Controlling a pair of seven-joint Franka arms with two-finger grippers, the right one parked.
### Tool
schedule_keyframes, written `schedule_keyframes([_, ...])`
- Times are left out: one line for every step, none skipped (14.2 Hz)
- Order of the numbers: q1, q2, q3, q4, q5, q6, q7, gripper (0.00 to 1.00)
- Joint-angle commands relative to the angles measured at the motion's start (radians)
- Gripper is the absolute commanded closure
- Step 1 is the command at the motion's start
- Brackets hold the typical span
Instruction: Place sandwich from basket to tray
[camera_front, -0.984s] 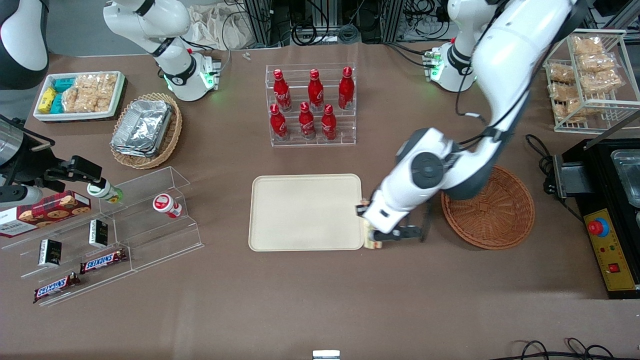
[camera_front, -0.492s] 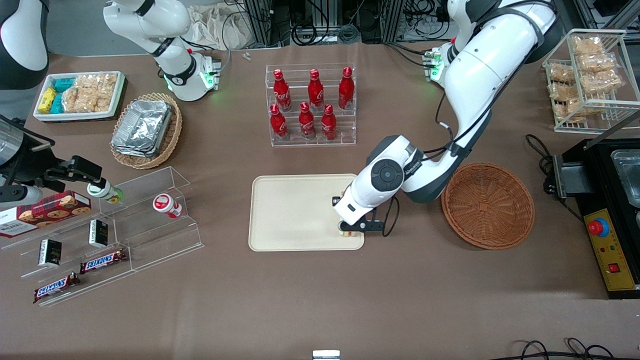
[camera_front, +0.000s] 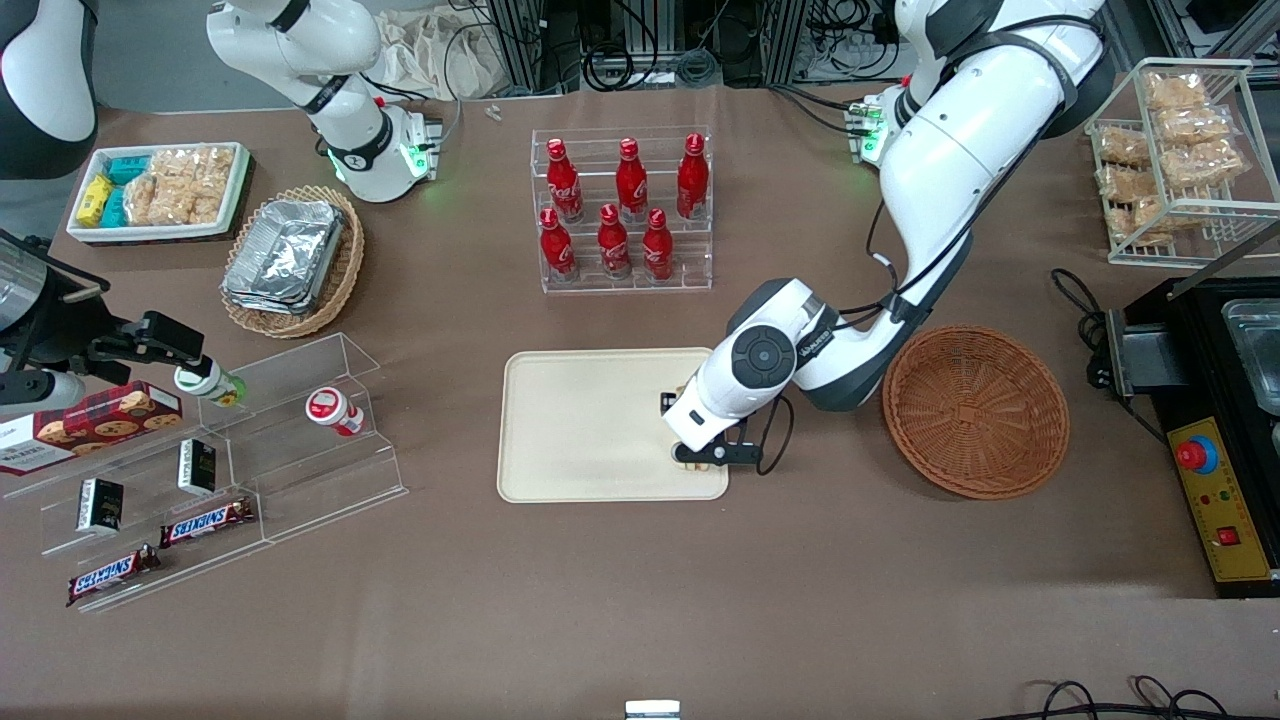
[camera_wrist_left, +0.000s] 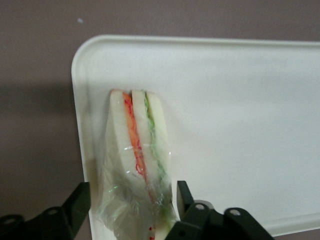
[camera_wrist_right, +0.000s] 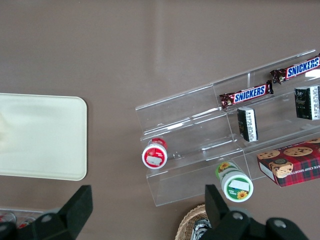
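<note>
Sandwich (camera_wrist_left: 136, 155) sits on tray (camera_wrist_left: 240, 125), near the corner by the basket (camera_front: 975, 410) & nearest the front cam. Gripper (camera_wrist_left: 131, 210) low over it w/ fingers (camera_wrist_left: 77, 205) spread either side, not squeezing the wrap. Basket just beside tray, toward working arm's end.

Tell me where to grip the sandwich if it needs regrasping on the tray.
Grip the sandwich across its flat white bread faces, coming straight down from above, as the gripper straddles it now. It stands on edge near the tray corner, layers facing up, so pinching the faces likely presses the layers together.
</note>
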Motion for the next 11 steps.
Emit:
schedule_keyframes([-0.002,-0.039,0.004,0.068,-0.009,-0.026,-0.052,0.00])
schedule_keyframes([0.000,-0.051,0.011,0.088,0.000,-0.035,-0.107,0.00])
schedule_keyframes([0.021,-0.076,0.029,0.094,0.011,-0.046,-0.123,0.00])
schedule_keyframes([0.037,-0.120,0.044,0.094,0.014,-0.061,-0.131,0.00])
schedule_keyframes([0.073,-0.171,0.060,0.093,-0.002,-0.105,-0.131,0.00])
schedule_keyframes([0.121,-0.211,0.060,0.093,-0.002,-0.178,-0.129,0.00])
schedule_keyframes([0.159,-0.261,0.061,0.091,0.004,-0.263,-0.116,0.00])
schedule_keyframes([0.202,-0.306,0.061,0.087,-0.002,-0.329,-0.110,0.00])
schedule_keyframes([0.256,-0.332,0.061,0.090,-0.006,-0.361,-0.094,0.00])
schedule_keyframes([0.325,-0.367,0.057,0.081,-0.016,-0.371,-0.050,0.00])
schedule_keyframes([0.360,-0.401,0.061,0.071,-0.042,-0.372,0.038,0.00])
